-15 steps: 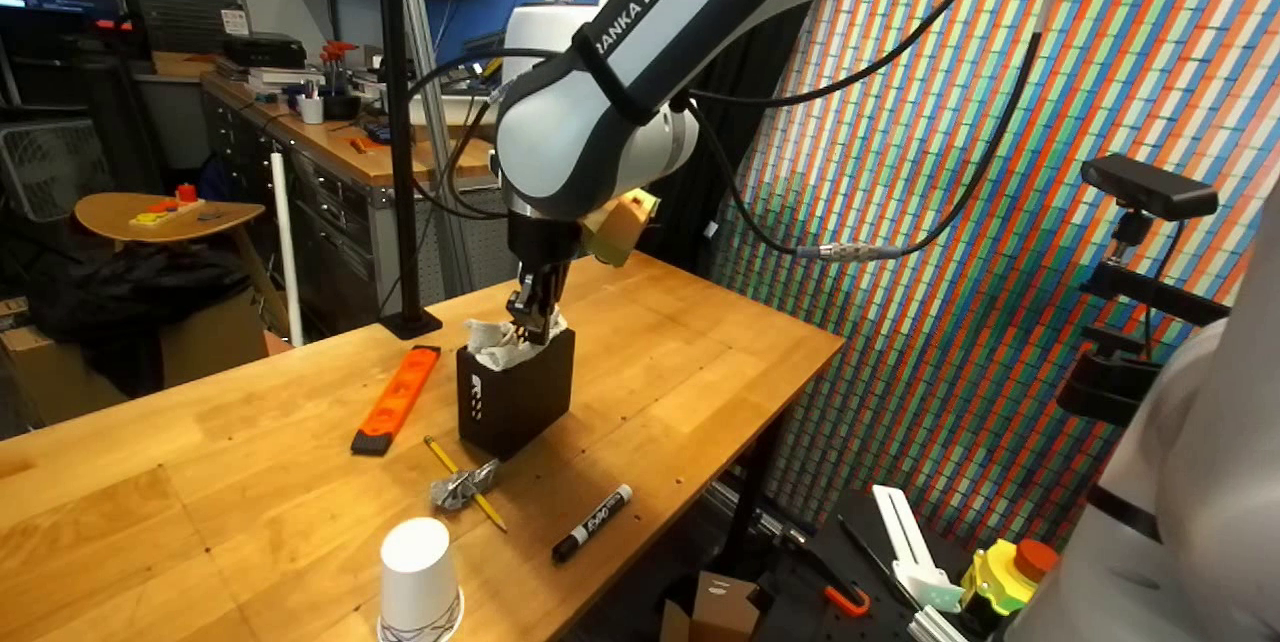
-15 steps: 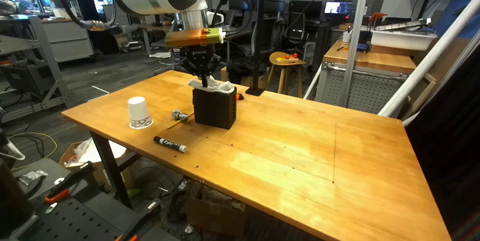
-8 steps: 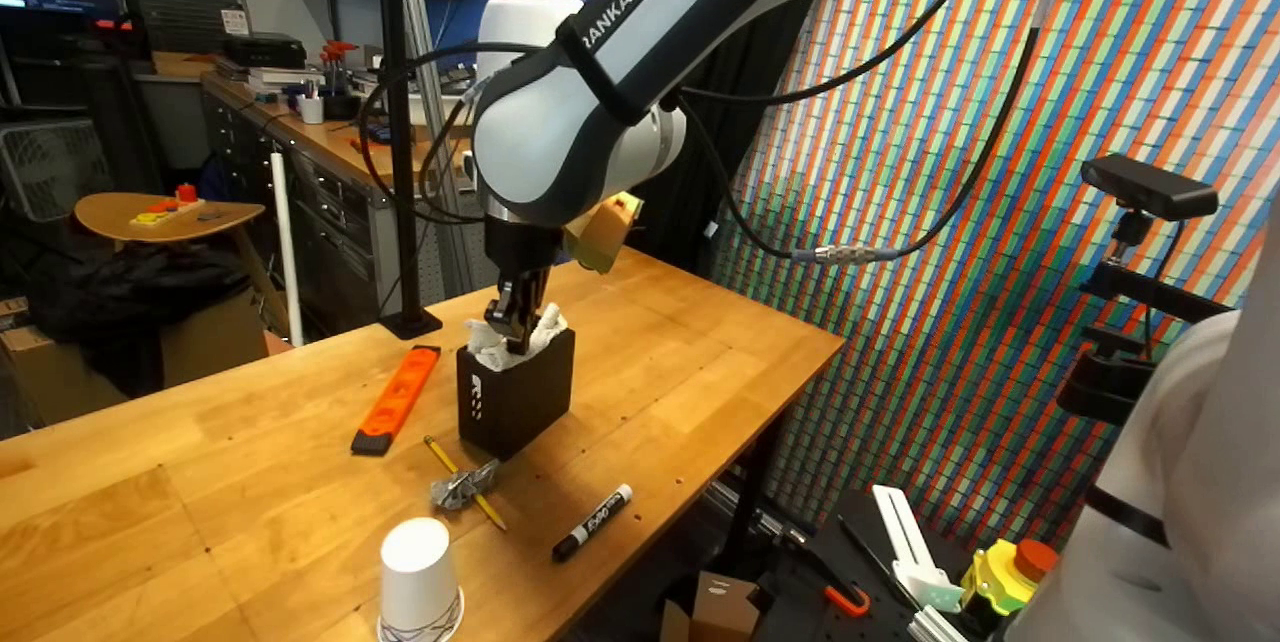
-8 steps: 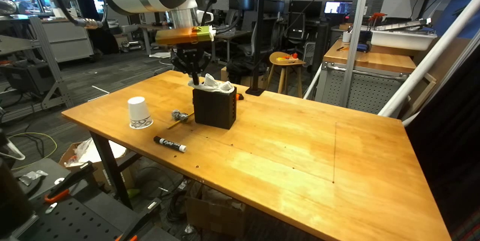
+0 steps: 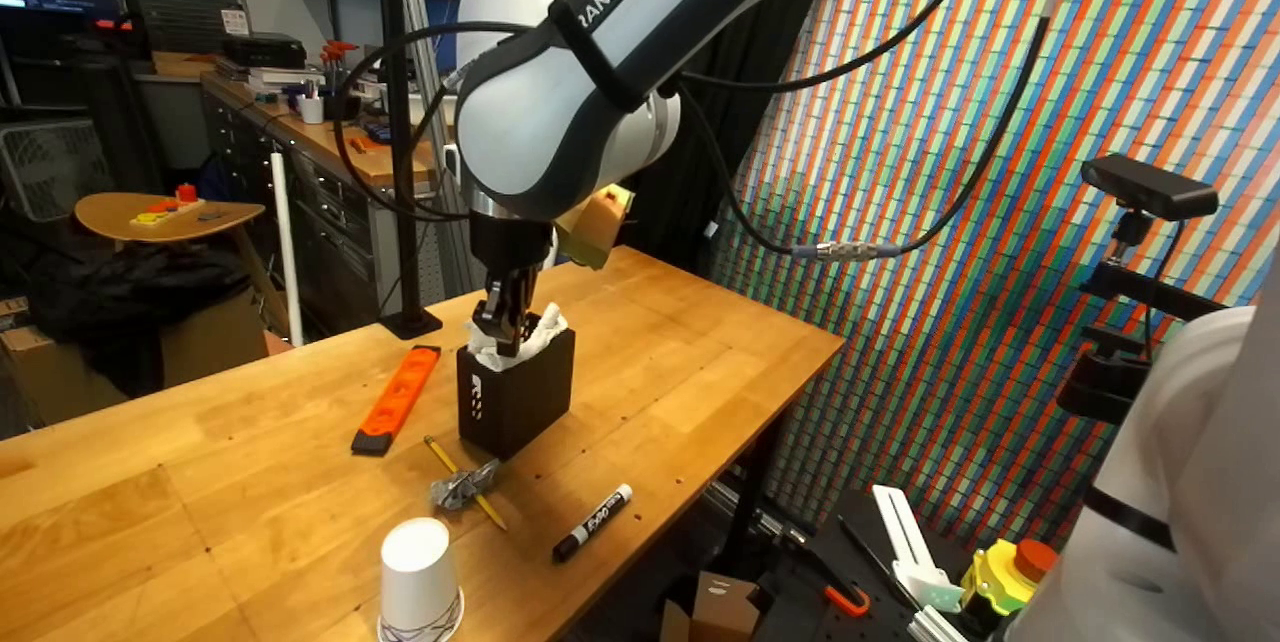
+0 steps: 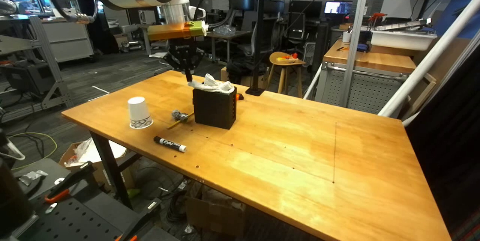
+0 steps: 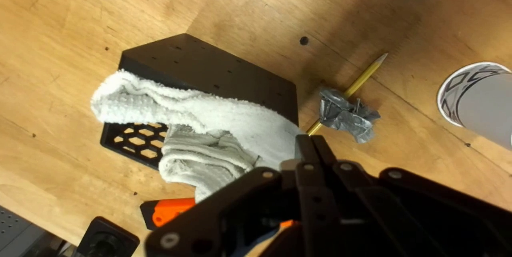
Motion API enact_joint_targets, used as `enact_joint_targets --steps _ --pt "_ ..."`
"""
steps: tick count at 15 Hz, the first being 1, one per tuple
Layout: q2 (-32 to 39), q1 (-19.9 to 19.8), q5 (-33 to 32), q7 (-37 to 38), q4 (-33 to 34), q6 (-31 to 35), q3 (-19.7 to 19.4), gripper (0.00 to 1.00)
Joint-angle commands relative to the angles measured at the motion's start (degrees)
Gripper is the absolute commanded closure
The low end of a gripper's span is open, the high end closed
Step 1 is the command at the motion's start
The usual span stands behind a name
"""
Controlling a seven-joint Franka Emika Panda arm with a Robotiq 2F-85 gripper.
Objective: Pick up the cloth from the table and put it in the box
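The white cloth (image 5: 547, 330) lies bunched in the mouth of the black box (image 5: 520, 404), with folds standing above the rim; it also shows in an exterior view (image 6: 214, 85). In the wrist view the cloth (image 7: 244, 123) covers most of the box (image 7: 216, 73) opening, and one strip lies over the rim. The box stands upright on the wooden table (image 6: 300, 151). My gripper (image 7: 312, 136) is shut with its fingertips together and no cloth visible between them. In an exterior view the gripper (image 6: 189, 79) is at the cloth's end, above the box's edge; whether it touches is unclear.
An orange tool (image 5: 398, 400) lies beside the box. A pencil (image 5: 490, 510) with crumpled silver foil (image 5: 463, 485), a marker (image 5: 592, 524) and an upturned white cup (image 5: 418, 572) are on the table. A black post (image 5: 410, 322) stands at the table's far edge.
The gripper has moved along the box toward the cup side and a little upward, uncovering more of the cloth. The cloth and box stay in place.
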Motion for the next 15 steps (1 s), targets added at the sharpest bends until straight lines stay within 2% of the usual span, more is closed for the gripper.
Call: enact_joint_targets --steps 1,15 --pt "-2.5 0.5 1.3 -0.5 -1.9 -1.4 0.1 0.93" --pt "-1.1 1.4 1.3 -0.6 -3.6 1.2 0.7 0.93"
